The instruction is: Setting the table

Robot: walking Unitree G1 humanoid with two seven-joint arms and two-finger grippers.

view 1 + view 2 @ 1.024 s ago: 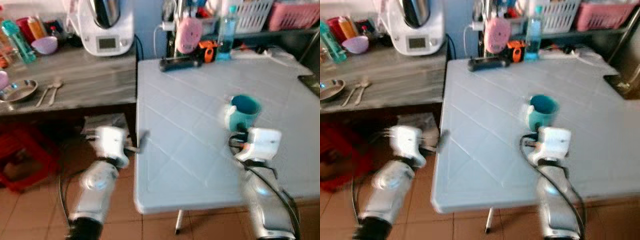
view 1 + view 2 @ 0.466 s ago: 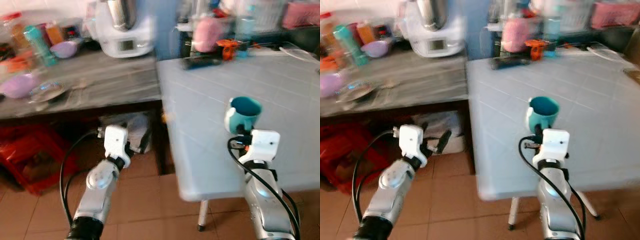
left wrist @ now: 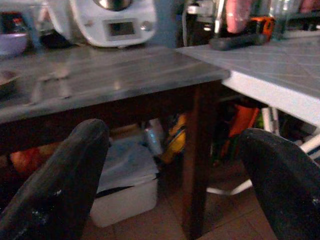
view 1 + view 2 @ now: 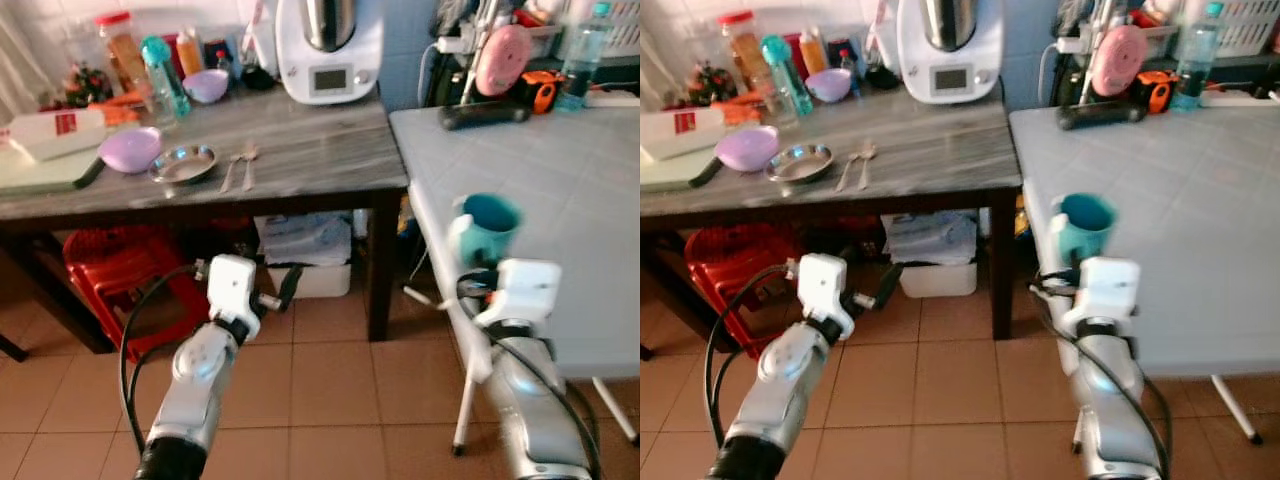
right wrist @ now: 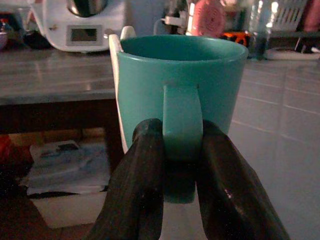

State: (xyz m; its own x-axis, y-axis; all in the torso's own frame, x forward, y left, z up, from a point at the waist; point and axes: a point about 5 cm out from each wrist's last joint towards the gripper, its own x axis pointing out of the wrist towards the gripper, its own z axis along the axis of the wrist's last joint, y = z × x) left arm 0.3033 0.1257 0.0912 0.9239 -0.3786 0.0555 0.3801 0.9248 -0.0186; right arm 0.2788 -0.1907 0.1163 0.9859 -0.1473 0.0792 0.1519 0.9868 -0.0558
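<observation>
A teal mug (image 4: 486, 226) with white on its outer side hangs at the left edge of the pale blue table (image 4: 570, 190). My right gripper (image 5: 181, 129) is shut on the mug's handle, one black finger (image 5: 144, 185) on each side of it. On the grey wooden side table (image 4: 300, 165) to the left lie a steel dish (image 4: 183, 163), two spoons (image 4: 238, 166) and a purple bowl (image 4: 130, 150). My left gripper (image 4: 286, 284) is open and holds nothing, low in front of that side table's leg, its fingers (image 3: 60, 185) spread wide.
A white kitchen machine (image 4: 330, 45), bottles and jars stand at the back of the side table. Under it sit a red stool (image 4: 110, 270), a white box (image 4: 312, 280) and bags. A black bar (image 4: 485, 113), a pink object and a water bottle (image 4: 575, 55) stand at the pale table's back.
The camera has swung left, so the side table now takes the middle of the picture and the pale table lies at the right. The mug stays in my right gripper.
</observation>
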